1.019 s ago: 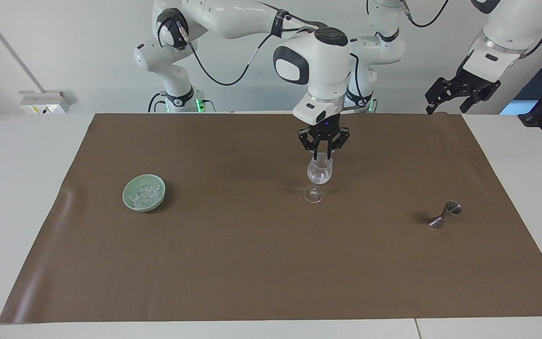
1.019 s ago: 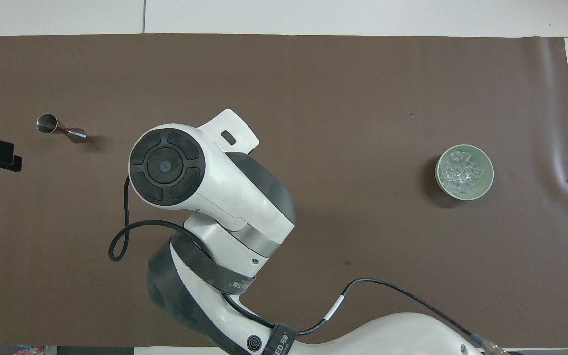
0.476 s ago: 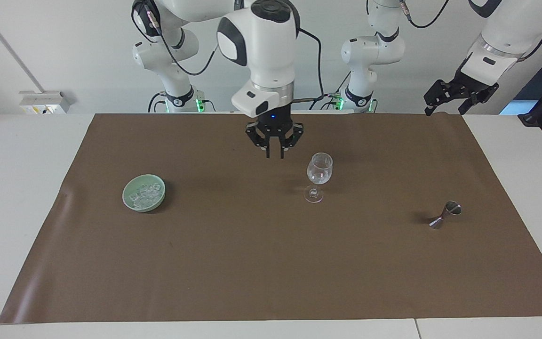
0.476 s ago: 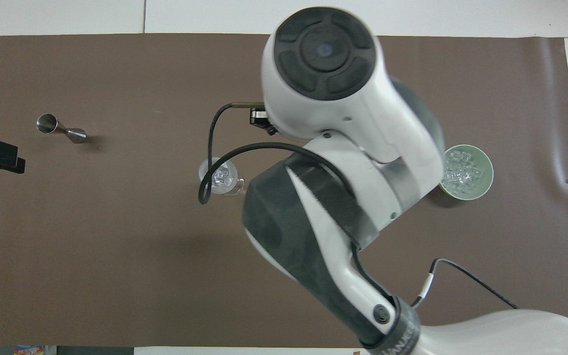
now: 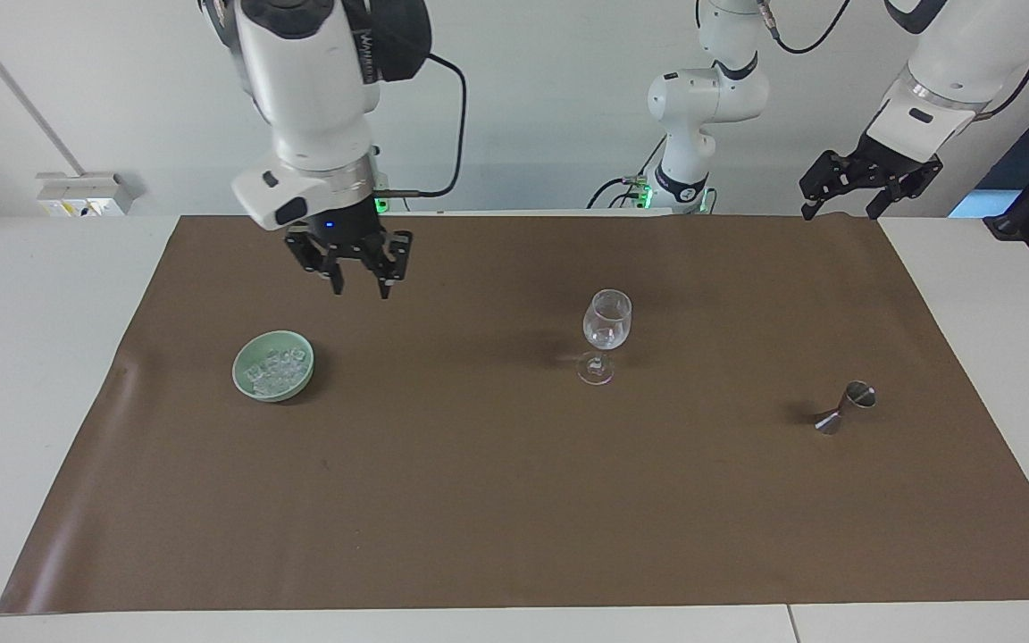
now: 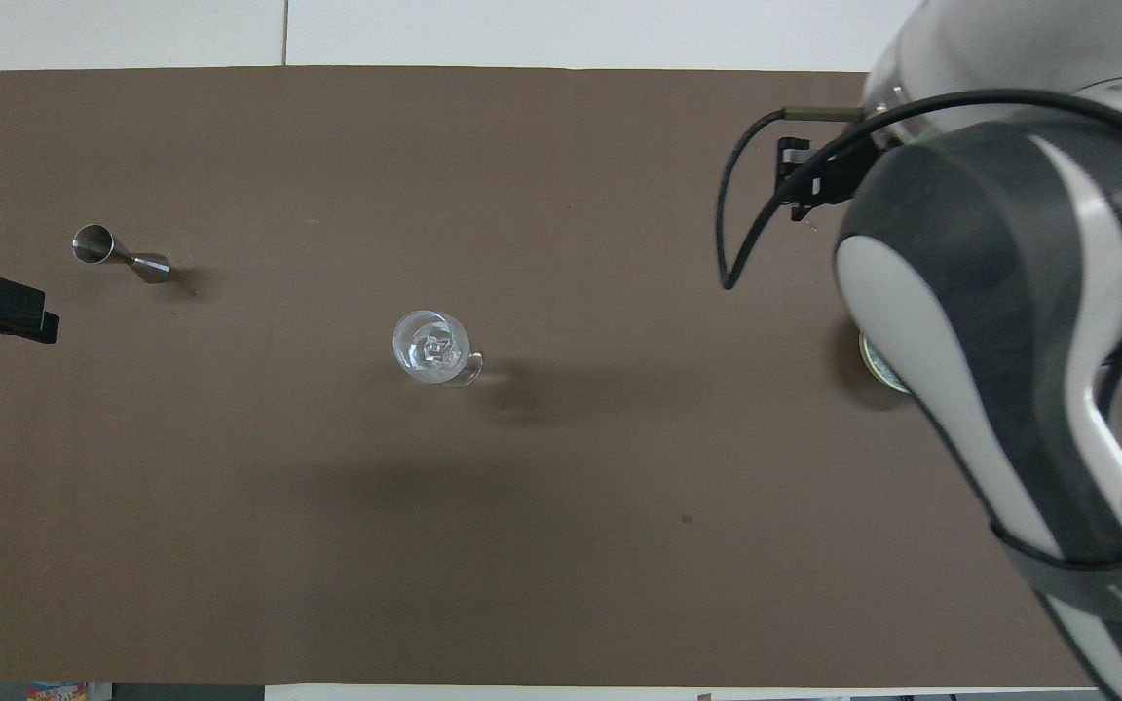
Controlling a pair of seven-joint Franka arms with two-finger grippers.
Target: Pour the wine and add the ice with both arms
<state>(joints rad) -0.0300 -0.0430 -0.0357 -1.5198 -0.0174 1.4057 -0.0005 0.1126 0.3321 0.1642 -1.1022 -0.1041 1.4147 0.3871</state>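
Note:
A clear stemmed wine glass (image 5: 606,335) (image 6: 432,346) stands mid-mat with a few ice chunks in it. The pale green bowl (image 5: 273,364) holds more ice (image 5: 277,368) toward the right arm's end. In the overhead view only a sliver of the bowl (image 6: 875,366) shows under the right arm. My right gripper (image 5: 359,288) hangs in the air over the mat close to the bowl, fingers apart and holding nothing. My left gripper (image 5: 840,211) waits open, raised at the mat's edge by the left arm's end. No wine is in view.
A small steel jigger (image 5: 845,406) (image 6: 121,255) stands upright toward the left arm's end. The brown mat (image 5: 514,500) covers most of the white table. The right arm's bulk hides most of the bowl from above.
The right gripper has swung away from above the glass to near the bowl and spread its fingers. The left arm has barely moved.

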